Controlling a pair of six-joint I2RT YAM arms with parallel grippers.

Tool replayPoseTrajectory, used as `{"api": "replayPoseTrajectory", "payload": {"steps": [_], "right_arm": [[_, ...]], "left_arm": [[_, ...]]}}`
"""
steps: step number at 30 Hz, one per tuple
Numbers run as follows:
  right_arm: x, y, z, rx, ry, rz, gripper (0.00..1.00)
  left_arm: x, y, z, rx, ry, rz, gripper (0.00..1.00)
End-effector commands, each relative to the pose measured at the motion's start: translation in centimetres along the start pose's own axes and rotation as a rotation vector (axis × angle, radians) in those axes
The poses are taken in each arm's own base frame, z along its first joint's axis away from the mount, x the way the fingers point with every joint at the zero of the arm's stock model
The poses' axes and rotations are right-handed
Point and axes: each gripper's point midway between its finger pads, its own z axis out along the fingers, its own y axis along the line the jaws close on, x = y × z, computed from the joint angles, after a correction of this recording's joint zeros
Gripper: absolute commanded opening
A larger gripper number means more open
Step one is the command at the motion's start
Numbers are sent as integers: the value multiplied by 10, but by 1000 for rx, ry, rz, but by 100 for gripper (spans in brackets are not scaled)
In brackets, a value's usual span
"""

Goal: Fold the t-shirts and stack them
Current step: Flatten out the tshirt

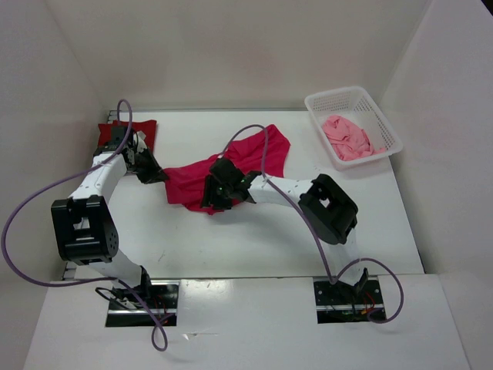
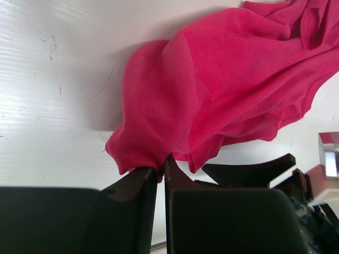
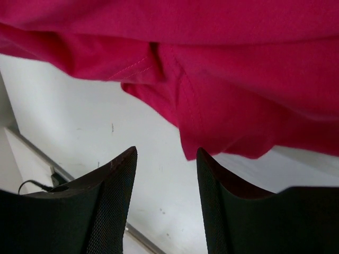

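A bright magenta-pink t-shirt (image 1: 231, 166) lies crumpled across the middle of the table. My left gripper (image 1: 154, 176) is shut on its left edge; in the left wrist view the cloth (image 2: 222, 90) bunches between the closed fingers (image 2: 159, 177). My right gripper (image 1: 214, 199) is open just at the shirt's near edge, its fingertips (image 3: 130, 159) apart and empty with the hem (image 3: 212, 121) hanging right above them. A dark red t-shirt (image 1: 146, 131) lies folded at the far left. A pale pink t-shirt (image 1: 348, 136) lies bunched in the white basket (image 1: 381, 116).
The white lattice basket stands at the far right of the table. White walls close in the table on the left, back and right. Purple cables loop from both arms.
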Motion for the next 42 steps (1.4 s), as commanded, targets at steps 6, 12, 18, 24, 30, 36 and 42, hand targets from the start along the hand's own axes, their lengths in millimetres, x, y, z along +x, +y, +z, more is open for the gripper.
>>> {"api": "replayPoseTrajectory", "payload": {"steps": [6, 12, 18, 24, 30, 36, 42], "right_arm": [[-11, -17, 20, 135, -42, -5, 53], [-3, -40, 28, 224, -13, -28, 52], [-2, -35, 27, 205, 3, -44, 15], [-58, -15, -43, 141, -155, -20, 0], [-180, -20, -174, 70, -406, -13, 0], [-335, -5, -338, 35, -776, -101, 0], [-311, 56, -407, -143, -862, -244, 3]], "left_arm": [[-2, -9, 0, 37, -8, 29, 14], [-2, -13, 1, 43, -11, 40, 14], [-2, -13, 1, 43, -11, 40, 11], [-23, -30, -7, 62, -61, 61, 2], [-82, -89, -26, 117, -163, 115, 0], [-189, -189, -122, 270, -449, 196, 0], [-201, -209, -192, 362, -599, 227, 0]]}}
